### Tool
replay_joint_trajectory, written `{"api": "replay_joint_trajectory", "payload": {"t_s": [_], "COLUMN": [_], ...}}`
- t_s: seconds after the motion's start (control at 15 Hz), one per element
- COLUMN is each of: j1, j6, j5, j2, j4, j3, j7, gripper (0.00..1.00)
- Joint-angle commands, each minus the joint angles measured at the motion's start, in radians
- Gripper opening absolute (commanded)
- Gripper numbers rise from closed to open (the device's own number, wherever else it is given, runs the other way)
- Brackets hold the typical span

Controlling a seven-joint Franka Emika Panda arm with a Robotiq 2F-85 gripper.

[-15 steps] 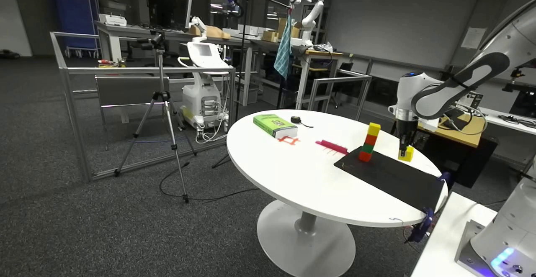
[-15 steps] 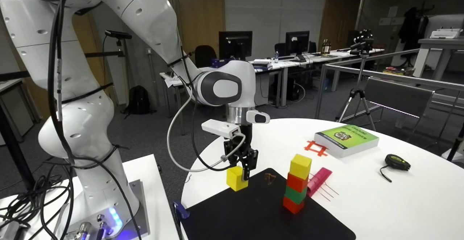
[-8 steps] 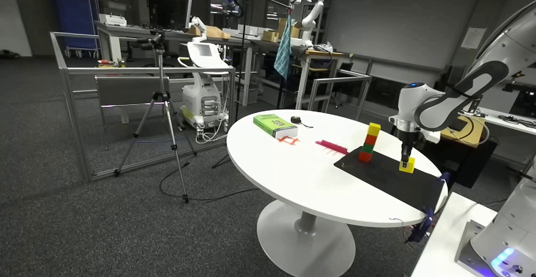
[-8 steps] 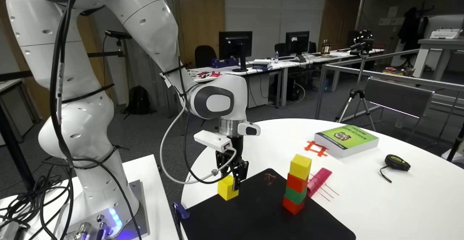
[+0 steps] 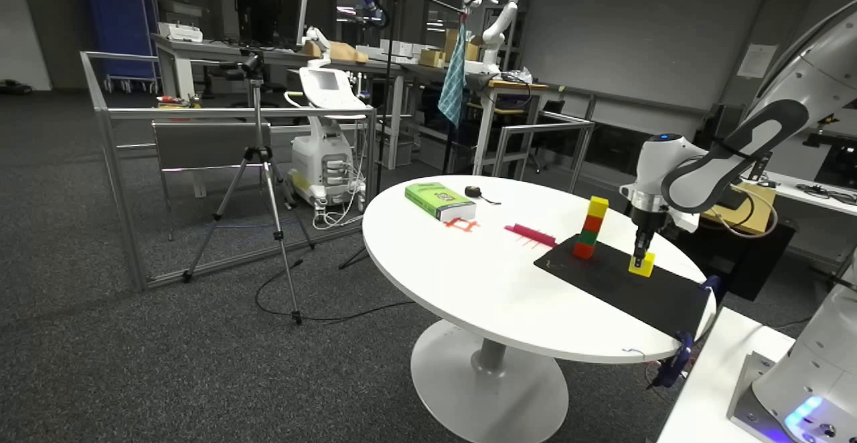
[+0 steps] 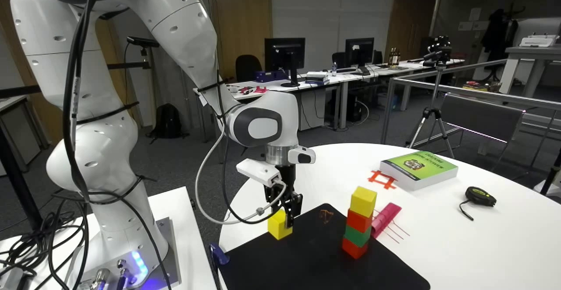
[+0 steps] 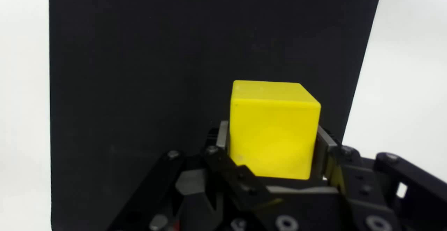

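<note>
Tool [image 7: 274, 136] clamped on yellow cube [image 6: 276, 225], over mat [image 7: 139, 67]; contact with mat unclear. Versus one second ago: cube appears lower; over last half-second, slightly nearer tower [image 6: 359, 223]. Tower unmoved, gap remains. Reading: carrying under way, cube unreleased.

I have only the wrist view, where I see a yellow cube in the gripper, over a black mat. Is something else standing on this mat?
Observer: Yes, in both exterior views a tower of four cubes stands on the black mat.
Operator: Which colours does it have, from the bottom?
Observer: Upward: lower red cube, green cube, upper red cube, top yellow cube.
Operator: Am I touching it?
Observer: No, both exterior views show a gap between the tower and the gripper with the held yellow cube.
</note>
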Motion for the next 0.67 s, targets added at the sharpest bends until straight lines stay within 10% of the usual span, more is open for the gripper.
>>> {"api": "replay_joint_trajectory", "payload": {"t_s": [0.0, 0.6], "j1": [0.010, 0.034], "j6": [0.154, 0.256], "j5": [0.027, 0.075], "j2": [0.047, 0.154], "j4": [-0.016, -0.002], "j3": [-0.007, 0.001], "j7": [0.015, -0.006], "gripper": [0.31, 0.31]}}
